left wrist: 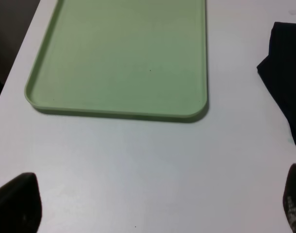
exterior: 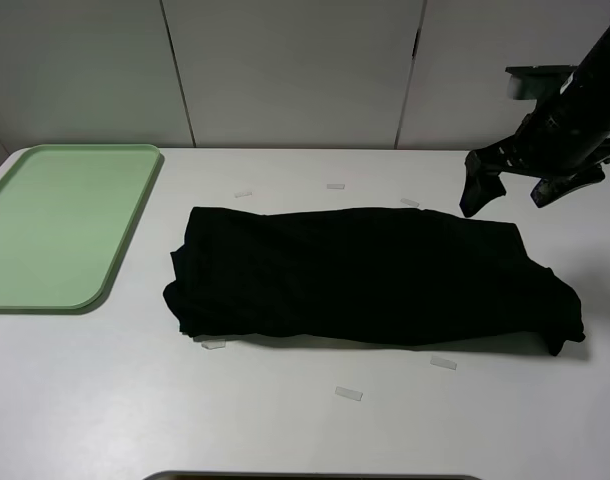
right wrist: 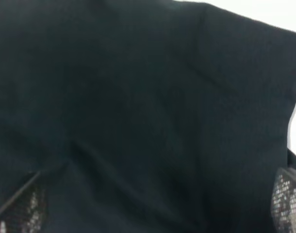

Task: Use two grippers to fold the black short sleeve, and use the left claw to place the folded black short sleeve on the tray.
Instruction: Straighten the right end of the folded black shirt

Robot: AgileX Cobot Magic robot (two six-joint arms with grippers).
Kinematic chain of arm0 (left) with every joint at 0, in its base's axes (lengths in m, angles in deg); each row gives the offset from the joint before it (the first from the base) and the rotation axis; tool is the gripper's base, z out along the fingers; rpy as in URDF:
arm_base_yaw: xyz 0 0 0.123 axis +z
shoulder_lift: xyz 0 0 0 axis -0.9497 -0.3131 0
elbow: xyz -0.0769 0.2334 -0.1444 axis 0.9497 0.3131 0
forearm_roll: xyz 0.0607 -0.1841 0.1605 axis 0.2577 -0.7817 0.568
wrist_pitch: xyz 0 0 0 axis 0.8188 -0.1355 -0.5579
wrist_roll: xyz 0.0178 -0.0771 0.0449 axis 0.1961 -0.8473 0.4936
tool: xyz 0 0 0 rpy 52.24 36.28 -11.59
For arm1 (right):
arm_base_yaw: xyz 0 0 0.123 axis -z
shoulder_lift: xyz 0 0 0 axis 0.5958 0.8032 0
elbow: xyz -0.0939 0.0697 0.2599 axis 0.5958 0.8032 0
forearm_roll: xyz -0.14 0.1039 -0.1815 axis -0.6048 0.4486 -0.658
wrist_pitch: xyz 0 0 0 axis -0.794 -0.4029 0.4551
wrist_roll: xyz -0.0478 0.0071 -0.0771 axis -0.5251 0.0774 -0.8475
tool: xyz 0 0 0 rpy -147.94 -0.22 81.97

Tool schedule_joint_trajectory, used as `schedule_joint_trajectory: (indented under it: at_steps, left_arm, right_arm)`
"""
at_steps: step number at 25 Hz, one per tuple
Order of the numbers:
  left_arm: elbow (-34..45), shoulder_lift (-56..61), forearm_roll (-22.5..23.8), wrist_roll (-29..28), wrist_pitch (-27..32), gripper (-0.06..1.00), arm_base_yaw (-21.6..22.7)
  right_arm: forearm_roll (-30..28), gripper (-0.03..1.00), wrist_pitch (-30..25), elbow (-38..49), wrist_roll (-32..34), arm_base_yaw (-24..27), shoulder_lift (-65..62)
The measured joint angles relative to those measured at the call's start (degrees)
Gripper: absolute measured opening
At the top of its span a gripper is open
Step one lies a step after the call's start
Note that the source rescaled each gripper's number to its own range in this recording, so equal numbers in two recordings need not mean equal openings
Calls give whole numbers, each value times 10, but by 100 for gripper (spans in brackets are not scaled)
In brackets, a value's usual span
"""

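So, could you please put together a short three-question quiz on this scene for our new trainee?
1. True or false: the black T-shirt lies on the white table, clear of the mint-green tray.
2. The right end effector is: A) shut on the T-shirt; B) open, holding nothing; C) resting on the tray.
3. Fill in: in the high view, the tray sits to the T-shirt's ____.
Key: 1 true; 2 B; 3 left.
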State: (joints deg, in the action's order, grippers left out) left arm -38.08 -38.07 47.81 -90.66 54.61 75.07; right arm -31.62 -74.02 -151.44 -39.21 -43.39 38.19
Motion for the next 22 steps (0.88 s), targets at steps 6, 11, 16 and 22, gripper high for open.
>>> schedule_joint_trajectory:
  at_steps: [6, 11, 16, 22]
  left_arm:
    - [0, 0, 0, 0, 0, 100, 0]
    - [0, 0, 0, 0, 0, 100, 0]
    - [0, 0, 0, 0, 0, 100, 0]
    - [0, 0, 0, -1, 0, 100, 0]
  right_arm:
    - [-32, 100, 14, 0, 37, 20, 46]
    - [-42, 100, 13, 0, 34, 61, 87]
    - [-56, 100, 14, 0, 21, 87, 121]
    - [-82, 100, 21, 0, 15, 93, 156]
